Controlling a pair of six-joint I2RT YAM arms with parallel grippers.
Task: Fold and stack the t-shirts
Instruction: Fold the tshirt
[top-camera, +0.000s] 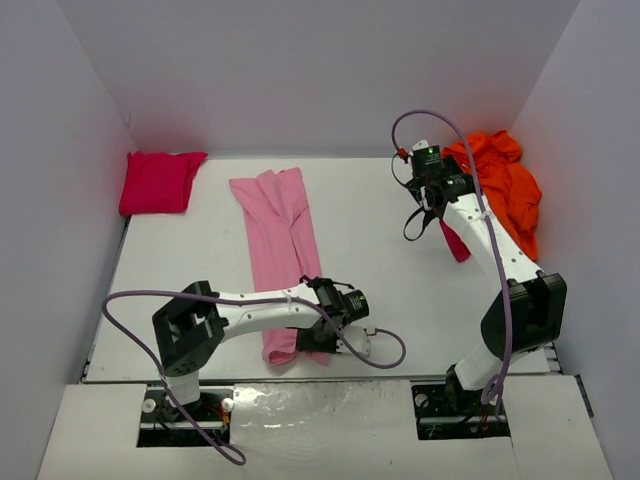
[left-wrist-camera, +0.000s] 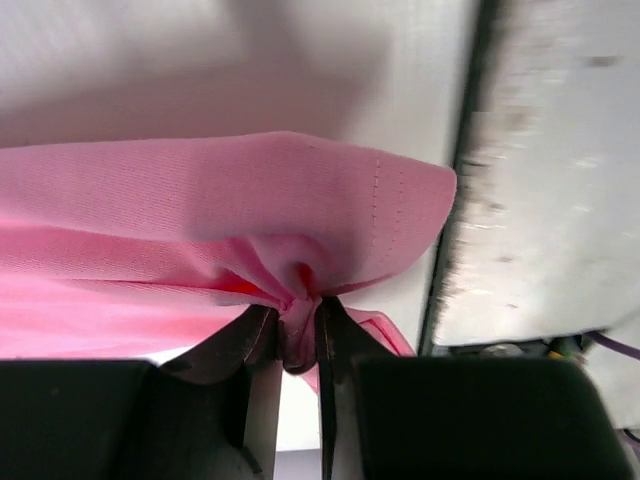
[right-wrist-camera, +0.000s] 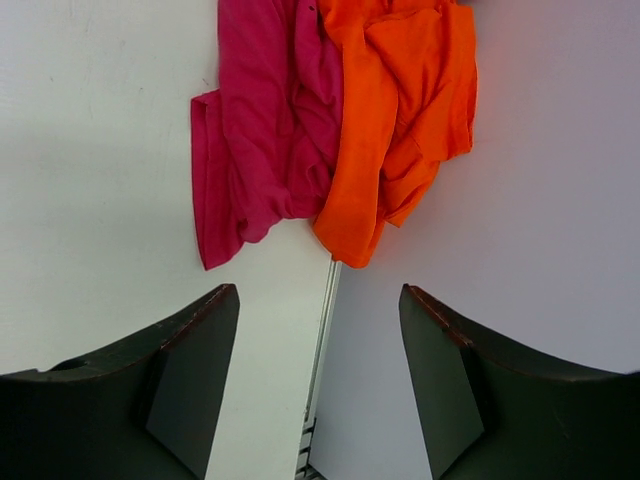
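Close to me, the left claw (left-wrist-camera: 298, 320) is pinched shut on the near end of the light pink shirt (top-camera: 275, 230). The cloth is bunched up in a little knot between the two fingers. That end is lifted a bit off the white desk (top-camera: 400, 290), right by the near edge.

From there the pink shirt runs away from me in a long, thin strip. It lies flat down the middle of the desk, a little to the left. It looks folded in along its length, and the far end is wider.

Farther back on the right, the right claw (right-wrist-camera: 318, 300) hangs in the air with its fingers spread wide. It holds nothing.

Just past it, the dark crimson shirt (right-wrist-camera: 270, 130) and the bright orange shirt (right-wrist-camera: 400, 120) lie in a crumpled heap. They touch each other, with the orange one lying partly over the crimson one. The heap sits at the far right side, against the wall.

Way over in the far left corner, the red shirt (top-camera: 155, 182) lies folded into a neat square. It is well apart from the others.
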